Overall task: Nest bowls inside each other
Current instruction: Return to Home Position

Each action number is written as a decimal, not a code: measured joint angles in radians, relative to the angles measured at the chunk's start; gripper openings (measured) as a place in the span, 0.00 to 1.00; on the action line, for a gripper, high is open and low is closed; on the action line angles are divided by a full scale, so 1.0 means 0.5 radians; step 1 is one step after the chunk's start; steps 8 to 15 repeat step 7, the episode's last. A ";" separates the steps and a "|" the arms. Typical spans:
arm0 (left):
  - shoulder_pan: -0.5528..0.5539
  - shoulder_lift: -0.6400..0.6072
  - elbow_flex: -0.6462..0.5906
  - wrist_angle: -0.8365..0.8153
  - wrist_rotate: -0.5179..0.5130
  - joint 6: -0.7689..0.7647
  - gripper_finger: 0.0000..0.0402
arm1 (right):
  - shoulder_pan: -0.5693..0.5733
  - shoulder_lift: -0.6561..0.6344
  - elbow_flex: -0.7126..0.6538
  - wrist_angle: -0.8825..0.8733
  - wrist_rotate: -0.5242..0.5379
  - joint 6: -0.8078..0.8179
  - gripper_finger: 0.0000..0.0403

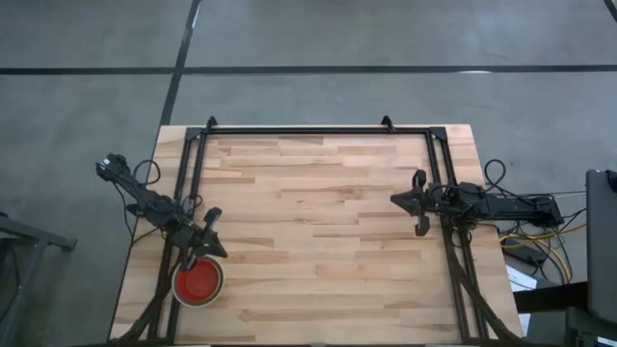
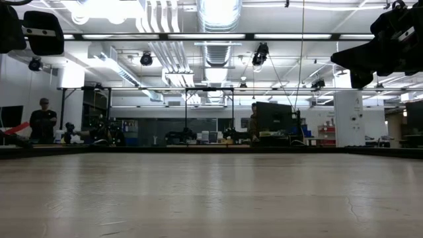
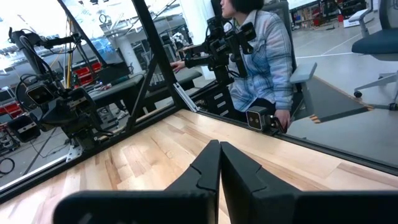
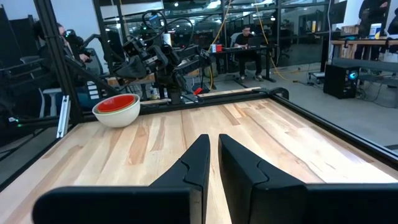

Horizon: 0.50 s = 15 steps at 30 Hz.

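Observation:
A red bowl (image 1: 198,282) sits nested inside a pale grey-white bowl (image 4: 117,114) at the table's near left; the pale bowl's base is on the wood. My left gripper (image 1: 218,249) hovers level just beside the stack's far edge, shut, with nothing between its fingers (image 3: 208,163). My right gripper (image 1: 395,200) waits level over the table's right side, pointing toward the left; its fingers (image 4: 198,155) are shut with only a slit between them. A green bowl's rim shows between the red bowl and the pale one.
A black frame rail (image 1: 318,130) runs along the far edge and down both sides of the wooden table (image 1: 318,222). A person in a plaid shirt (image 3: 264,56) sits beyond the table's edge by another arm. Cables (image 1: 535,241) lie off the right edge.

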 joint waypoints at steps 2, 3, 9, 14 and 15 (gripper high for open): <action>0.000 0.000 0.000 0.000 0.000 0.000 0.04 | 0.000 -0.001 0.000 0.000 0.000 0.003 0.08; 0.000 0.000 0.000 0.000 0.000 0.000 0.04 | 0.000 -0.001 0.000 0.000 0.000 0.002 0.08; 0.000 0.000 0.000 0.000 0.000 0.000 0.04 | -0.001 -0.001 0.000 0.000 0.000 0.003 0.08; 0.000 0.000 0.000 0.000 0.000 0.000 0.04 | -0.001 -0.001 0.000 0.000 0.000 0.003 0.08; 0.000 0.000 0.000 0.000 0.000 0.000 0.04 | -0.001 -0.001 0.000 0.000 0.000 0.003 0.08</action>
